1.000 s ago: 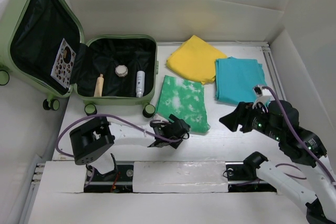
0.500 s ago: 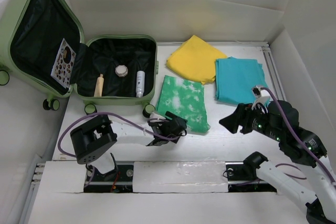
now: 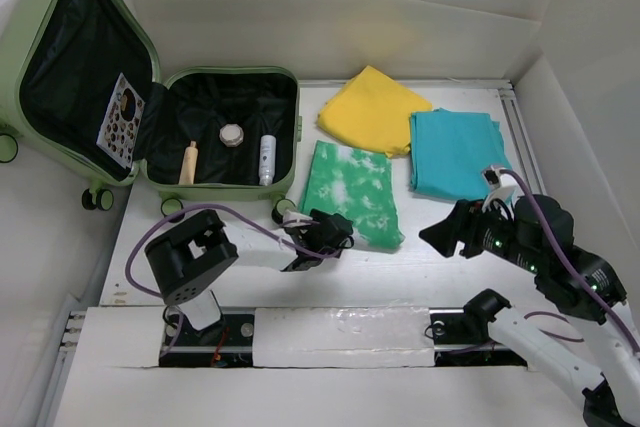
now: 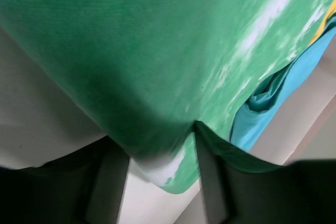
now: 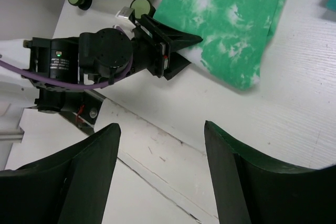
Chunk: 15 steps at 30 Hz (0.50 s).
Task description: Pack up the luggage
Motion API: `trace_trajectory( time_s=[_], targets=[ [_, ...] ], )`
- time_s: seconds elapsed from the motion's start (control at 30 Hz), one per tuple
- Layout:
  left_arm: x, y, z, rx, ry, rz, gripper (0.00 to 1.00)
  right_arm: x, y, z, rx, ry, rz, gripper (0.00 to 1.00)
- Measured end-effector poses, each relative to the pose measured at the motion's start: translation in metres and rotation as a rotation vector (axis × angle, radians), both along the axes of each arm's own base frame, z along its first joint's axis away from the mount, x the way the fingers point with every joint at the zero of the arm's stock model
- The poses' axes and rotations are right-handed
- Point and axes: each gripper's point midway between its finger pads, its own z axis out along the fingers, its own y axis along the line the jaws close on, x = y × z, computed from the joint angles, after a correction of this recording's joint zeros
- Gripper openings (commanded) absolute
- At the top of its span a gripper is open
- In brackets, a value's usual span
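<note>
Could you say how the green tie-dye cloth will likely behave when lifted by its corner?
The green tie-dye cloth lies flat and folded, so probably floppy: it should drape and may unfold. It looks thin, so likely light.

White table [image 3: 385, 269]: luggage [image 3: 220, 191], yellow cloth [image 3: 370, 112], teal cloth [image 3: 450, 152], green cloth [image 3: 350, 192]

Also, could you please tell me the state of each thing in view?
luggage: open, lid tilted back
green tie-dye cloth: folded, lying flat
yellow cloth: folded, lying flat
teal cloth: folded, lying flat
left gripper: open, jaws astride the green tie-dye cloth's near corner
right gripper: open, empty
</note>
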Motion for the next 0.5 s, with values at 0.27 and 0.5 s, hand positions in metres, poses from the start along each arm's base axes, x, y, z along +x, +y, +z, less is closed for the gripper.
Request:
trace_trajectory(
  time_s=[0.27,0.5],
  targets=[
    [0.002,-0.004,-0.005,-0.025,-0.008,0.005,0.00,-0.004,-0.003,-0.001,-0.010,0.005,0.000,0.71],
    [-0.009,0.022,0.004,0.085,-0.010,0.008,0.00,-0.009,-0.007,0.011,0.006,-0.024,0.002,0.71]
  ],
)
